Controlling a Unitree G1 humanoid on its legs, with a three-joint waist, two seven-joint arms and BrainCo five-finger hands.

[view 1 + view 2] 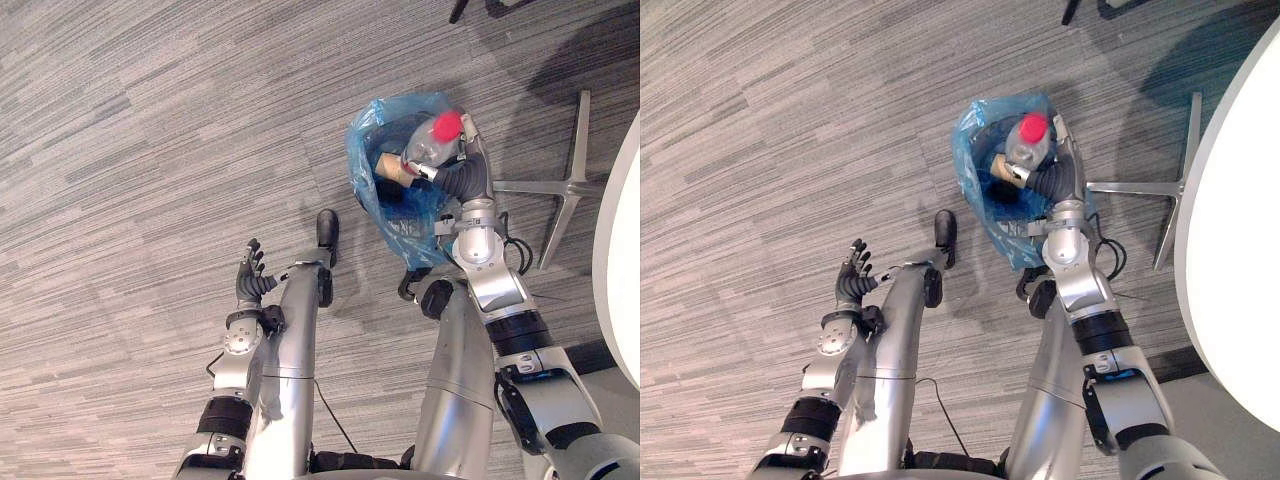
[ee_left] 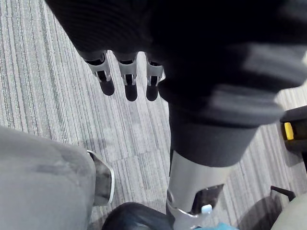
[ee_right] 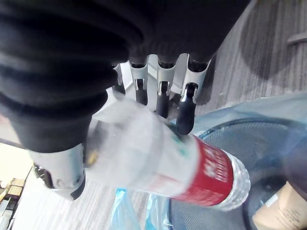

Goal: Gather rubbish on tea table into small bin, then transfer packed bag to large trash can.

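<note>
Plastic bottle (image 3: 163,163), clear with a red label, hangs over the small bin as I work the gathering step of the clear-up. Nearest me, my left hand (image 1: 250,275) is low at my side above the grey carpet (image 1: 130,150), fingers straight and relaxed, holding nothing. Further out, my right hand (image 1: 463,170) is opening at the bottle's body, with its dark-tipped fingers (image 3: 184,108) nearly straight against the side of it. The base end points down into the bin's mouth. Below it stands the small mesh bin (image 3: 240,148), lined with a blue plastic bag (image 1: 362,160). A brown paper packet (image 1: 392,166) already lies inside. Beyond to my right are a silver chair base (image 1: 570,185) and the rim of a white table (image 1: 1230,250).

I judge the next move to be a plain release: finish opening the fingers and let the bottle fall inside the liner, not onto its rim. The bagging and the carry to the large trash can are not yet begun.
</note>
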